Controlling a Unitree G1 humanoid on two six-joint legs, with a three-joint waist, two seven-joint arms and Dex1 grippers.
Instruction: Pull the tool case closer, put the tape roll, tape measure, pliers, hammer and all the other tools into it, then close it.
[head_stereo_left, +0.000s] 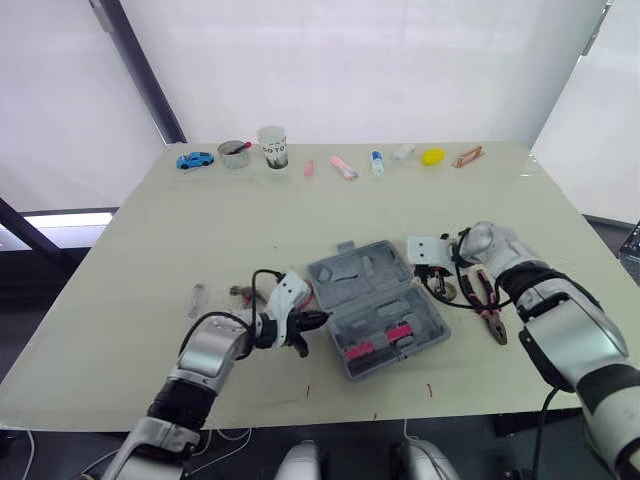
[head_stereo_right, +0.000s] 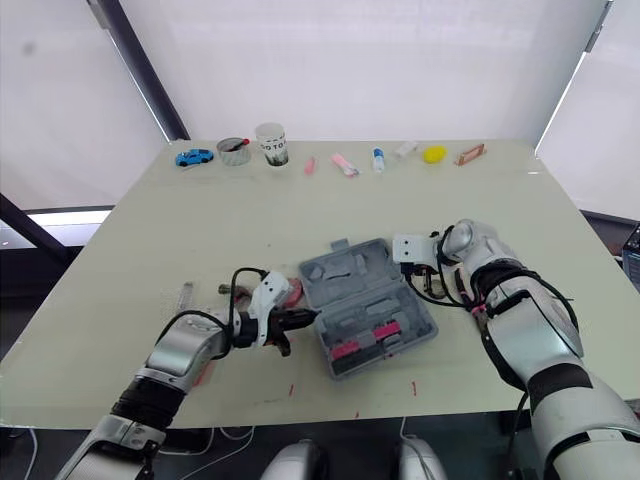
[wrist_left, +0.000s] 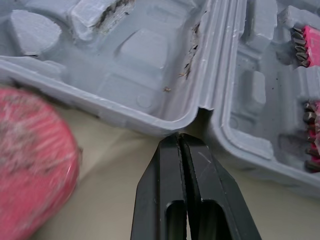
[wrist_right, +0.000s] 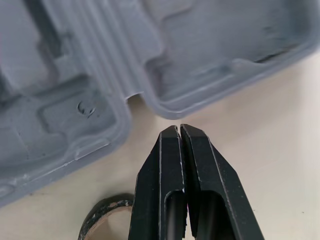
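The grey tool case (head_stereo_left: 375, 305) lies open in the middle of the table, with pink bit strips (head_stereo_left: 380, 342) in its near half. My left gripper (wrist_left: 180, 136) is shut and empty, its tip at the hinge notch on the case's left side. A red round tool (wrist_left: 30, 160) lies right beside it. My right gripper (wrist_right: 177, 127) is also shut and empty, its tip at the hinge notch on the case's right side. A dark tape roll (wrist_right: 102, 217) lies on the table just beneath it. The pliers (head_stereo_left: 488, 298), with red and black handles, lie to the right of the case under my right forearm.
Along the table's far edge stand a blue toy car (head_stereo_left: 195, 159), a metal cup (head_stereo_left: 234, 153), a paper cup (head_stereo_left: 272, 146), a yellow object (head_stereo_left: 432, 156) and several small items. A small clear piece (head_stereo_left: 197, 298) lies left of my left arm.
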